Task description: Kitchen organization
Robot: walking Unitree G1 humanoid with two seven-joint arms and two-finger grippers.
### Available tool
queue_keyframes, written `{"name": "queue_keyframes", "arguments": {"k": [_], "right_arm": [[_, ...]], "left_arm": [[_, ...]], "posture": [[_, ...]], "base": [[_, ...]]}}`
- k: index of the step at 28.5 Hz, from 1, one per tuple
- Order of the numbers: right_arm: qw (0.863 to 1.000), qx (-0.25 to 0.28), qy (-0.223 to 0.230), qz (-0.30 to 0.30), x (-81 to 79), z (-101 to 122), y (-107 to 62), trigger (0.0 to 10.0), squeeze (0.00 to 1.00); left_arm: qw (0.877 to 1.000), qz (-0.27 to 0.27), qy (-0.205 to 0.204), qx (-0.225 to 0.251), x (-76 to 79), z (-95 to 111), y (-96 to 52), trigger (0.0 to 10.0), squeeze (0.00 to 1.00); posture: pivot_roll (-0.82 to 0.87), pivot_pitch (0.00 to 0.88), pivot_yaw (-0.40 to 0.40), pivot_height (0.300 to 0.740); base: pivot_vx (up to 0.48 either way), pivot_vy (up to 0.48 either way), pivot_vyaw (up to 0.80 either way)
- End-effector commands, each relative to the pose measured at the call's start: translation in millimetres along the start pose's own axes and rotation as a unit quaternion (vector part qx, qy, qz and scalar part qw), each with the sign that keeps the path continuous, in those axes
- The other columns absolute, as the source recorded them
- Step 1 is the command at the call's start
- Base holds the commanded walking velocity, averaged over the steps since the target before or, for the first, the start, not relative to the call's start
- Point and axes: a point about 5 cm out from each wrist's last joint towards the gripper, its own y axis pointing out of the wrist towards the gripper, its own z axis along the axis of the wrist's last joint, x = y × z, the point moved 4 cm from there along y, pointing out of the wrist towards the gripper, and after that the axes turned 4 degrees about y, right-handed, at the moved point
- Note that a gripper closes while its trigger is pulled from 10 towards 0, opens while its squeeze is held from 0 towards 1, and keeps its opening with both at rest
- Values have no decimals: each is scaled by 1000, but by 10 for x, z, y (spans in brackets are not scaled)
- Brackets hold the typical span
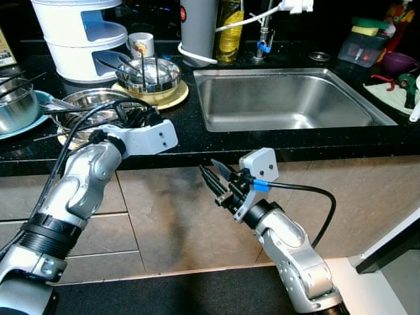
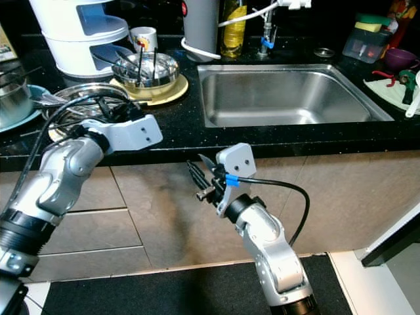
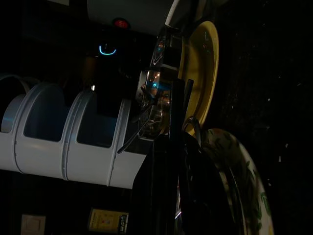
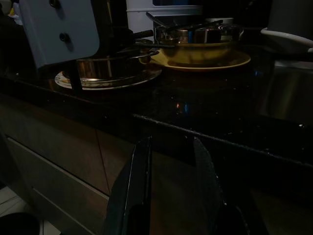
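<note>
My left gripper reaches over the black counter's front edge, at the rim of a wide steel bowl that sits on a patterned plate. Behind it, a smaller steel bowl holding utensils rests on a yellow plate. The left wrist view is dark, with its fingers a black mass before that bowl. My right gripper hangs below the counter edge, in front of the cabinet fronts. It is open, and its fingers hold nothing between them.
A steel sink lies to the right, with a faucet, an oil bottle and a grey kettle behind it. A white stacked container and a mug stand at the back. At far left is a pot.
</note>
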Motion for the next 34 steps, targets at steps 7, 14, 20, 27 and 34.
{"name": "queue_keyframes", "arguments": {"k": [7, 14, 20, 27, 34], "right_arm": [[1000, 2, 10, -8, 30, -15, -37, 10000, 0], [1000, 4, 23, 6, -21, -21, -41, 10000, 0], [999, 2, 30, 28, -102, -38, -37, 10000, 0], [999, 5, 37, 29, -105, -33, -28, 10000, 0], [998, 11, 53, 17, -65, -20, -56, 10000, 0]], "left_arm": [[998, -46, -31, 21, -95, 95, -24, 0, 0], [990, -84, -103, 45, -330, 236, -103, 0, 0], [928, -158, -319, 106, -375, 532, -235, 0, 0], [842, -160, -497, 133, -539, 702, -233, 0, 0], [786, -95, -598, 126, -710, 549, -169, 0, 0]], "posture": [[-80, 183, -30, 740], [-77, 184, -28, 740], [-77, 184, -28, 740], [-73, 184, -28, 740], [-80, 187, -22, 740]], "base": [[0, 0, 0], [0, 0, 0], [0, 0, 0], [0, 0, 0], [0, 0, 0]]}}
